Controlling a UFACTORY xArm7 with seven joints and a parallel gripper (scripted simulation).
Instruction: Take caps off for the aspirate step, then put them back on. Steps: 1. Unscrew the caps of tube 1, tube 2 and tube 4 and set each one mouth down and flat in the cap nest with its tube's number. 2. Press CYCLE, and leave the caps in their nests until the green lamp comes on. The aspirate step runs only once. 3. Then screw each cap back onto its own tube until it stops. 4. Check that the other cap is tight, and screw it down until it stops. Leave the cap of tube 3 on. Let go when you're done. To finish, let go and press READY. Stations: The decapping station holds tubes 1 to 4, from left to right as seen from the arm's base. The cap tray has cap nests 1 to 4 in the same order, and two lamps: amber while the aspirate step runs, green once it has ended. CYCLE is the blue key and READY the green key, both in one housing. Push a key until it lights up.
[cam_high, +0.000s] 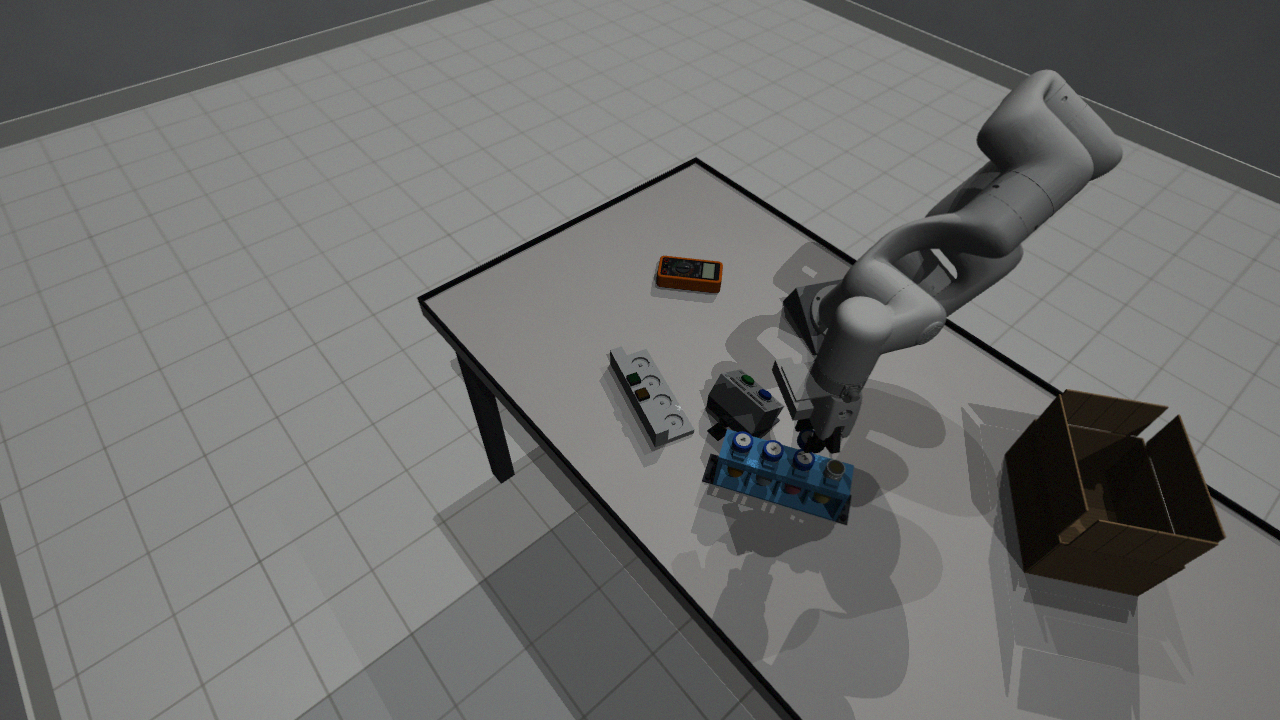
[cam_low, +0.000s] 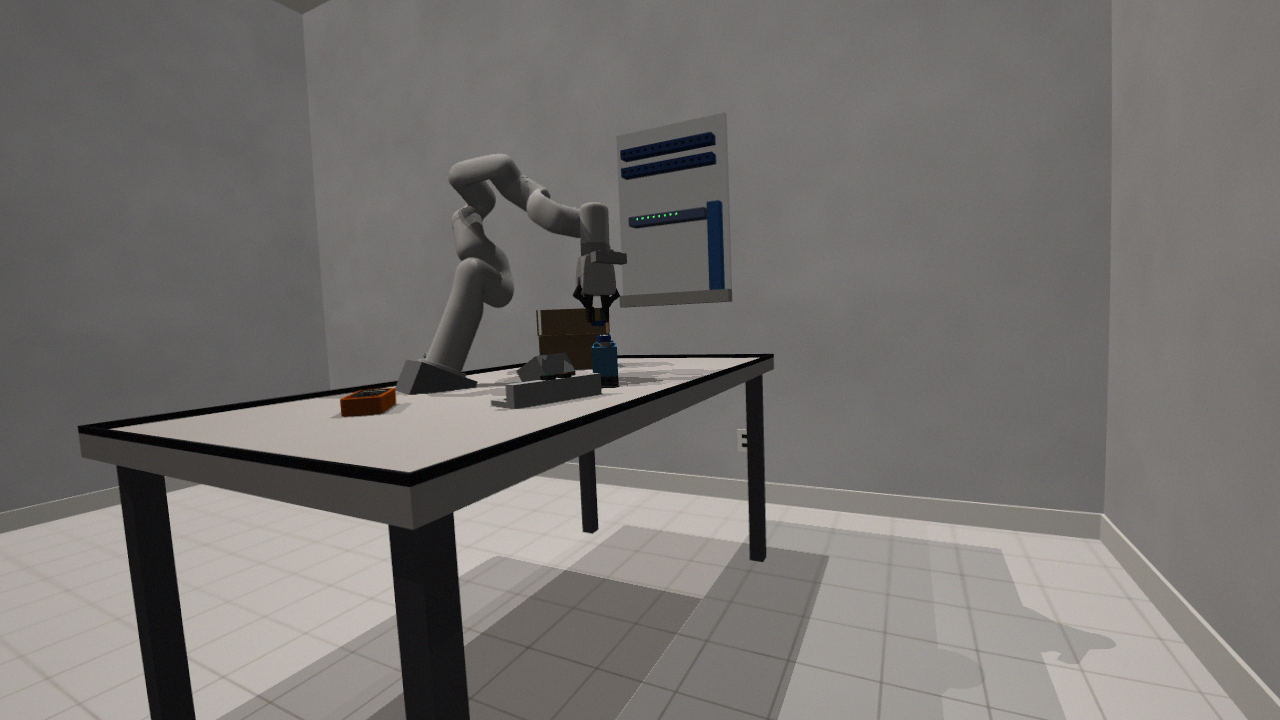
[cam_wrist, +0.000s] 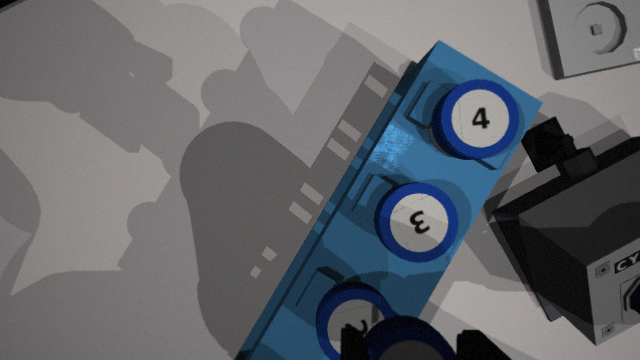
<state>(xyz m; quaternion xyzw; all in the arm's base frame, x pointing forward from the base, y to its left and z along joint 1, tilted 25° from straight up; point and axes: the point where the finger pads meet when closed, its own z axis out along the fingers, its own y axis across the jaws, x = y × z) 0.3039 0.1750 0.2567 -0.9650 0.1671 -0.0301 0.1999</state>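
The claw (cam_high: 819, 438) was closed on the cap of tube 1 (cam_wrist: 407, 340), lifted off and held above the blue decapping station (cam_high: 776, 490) on the table (cam_high: 572, 268). Tube 1 (cam_high: 834, 471) was left open at the station's end, while the caps of tube 2 (cam_high: 802, 461), tube 3 (cam_wrist: 416, 221) and tube 4 (cam_wrist: 479, 119) were seen seated. The cap tray (cam_high: 650, 396) lay well apart, beyond the key housing (cam_high: 745, 401). For a good placement, the grip should be kept firm, the housing should be cleared in transit, and the cap should be lowered mouth down and level into nest 1, judged to be the nest at the tray's near end.
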